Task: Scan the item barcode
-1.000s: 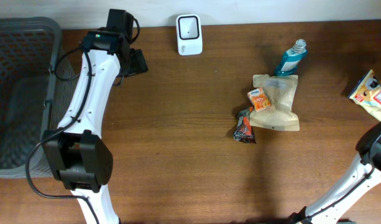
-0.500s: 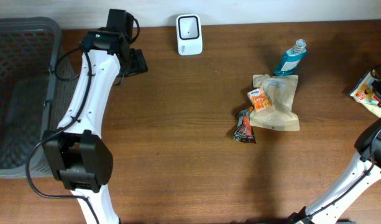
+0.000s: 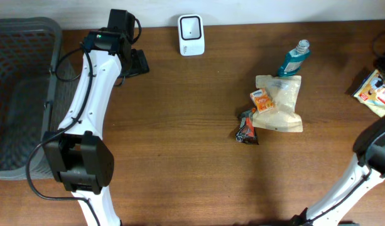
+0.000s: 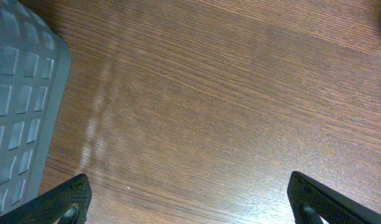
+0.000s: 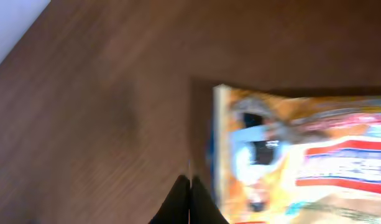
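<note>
**Right arm shifts at the far edge**

Left fingers (image 4: 66,200) are spread wide over bare table (image 4: 202,106), beside the grey basket (image 3: 19,94). The scanner (image 3: 191,35) sits at the back. Far right, the snack packet (image 3: 374,93) is cut off by the frame. The right fingers (image 5: 178,208), pressed together, are farther back than a moment ago. The wrist view is blurred.

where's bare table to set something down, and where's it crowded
Free: the wide wood between the left arm and the tan pouch, in front of the white scanner; also the front strip below the pouch. Crowded: pouch, orange packet, dark wrapper and blue bottle bunch together; a printed packet lies at the right edge.
</note>
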Available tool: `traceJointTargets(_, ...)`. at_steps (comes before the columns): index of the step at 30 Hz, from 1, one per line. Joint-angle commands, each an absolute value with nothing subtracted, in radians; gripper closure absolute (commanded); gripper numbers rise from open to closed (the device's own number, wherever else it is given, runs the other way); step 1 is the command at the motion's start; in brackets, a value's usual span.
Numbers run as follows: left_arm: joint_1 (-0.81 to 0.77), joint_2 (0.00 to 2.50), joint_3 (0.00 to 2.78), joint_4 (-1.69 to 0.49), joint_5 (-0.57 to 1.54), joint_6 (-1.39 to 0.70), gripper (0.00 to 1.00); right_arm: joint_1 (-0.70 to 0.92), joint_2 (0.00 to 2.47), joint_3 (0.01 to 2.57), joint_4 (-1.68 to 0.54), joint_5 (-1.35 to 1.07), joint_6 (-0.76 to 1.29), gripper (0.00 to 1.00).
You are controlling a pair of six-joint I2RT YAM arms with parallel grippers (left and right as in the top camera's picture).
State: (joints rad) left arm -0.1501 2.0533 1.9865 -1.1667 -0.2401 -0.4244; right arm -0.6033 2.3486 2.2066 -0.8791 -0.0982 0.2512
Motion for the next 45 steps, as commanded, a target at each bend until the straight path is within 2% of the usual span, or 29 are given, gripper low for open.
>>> traceJointTargets(1,-0.154,2.069,1.981,-1.169,-0.244,-0.437,0.01,-0.563,2.411,2.209,-0.886,-0.089,0.240,0.96)
traceJointTargets(8,-0.154,2.069,1.981,-1.168,-0.244,-0.437,0.01,-0.545,2.482,2.209,-1.000,0.130,0.303,0.96)
traceJointTargets(17,-0.154,2.069,1.981,-1.168,-0.244,-0.437,0.01,-0.551,2.482,2.209,-1.172,0.154,0.315,0.96)
traceJointTargets(25,-0.154,2.069,1.981,-1.168,-0.244,-0.437,0.01,-0.563,2.482,2.209,-1.370,0.379,0.315,0.96)
traceJointTargets(34,-0.154,2.069,1.981,-1.168,-0.244,-0.437,0.01,-0.659,2.466,2.209,-1.427,0.371,0.346,0.96)
traceJointTargets(45,-0.154,2.069,1.981,-1.168,-0.244,-0.437,0.01,-0.669,2.416,2.210,-1.305,0.229,0.344,0.96)
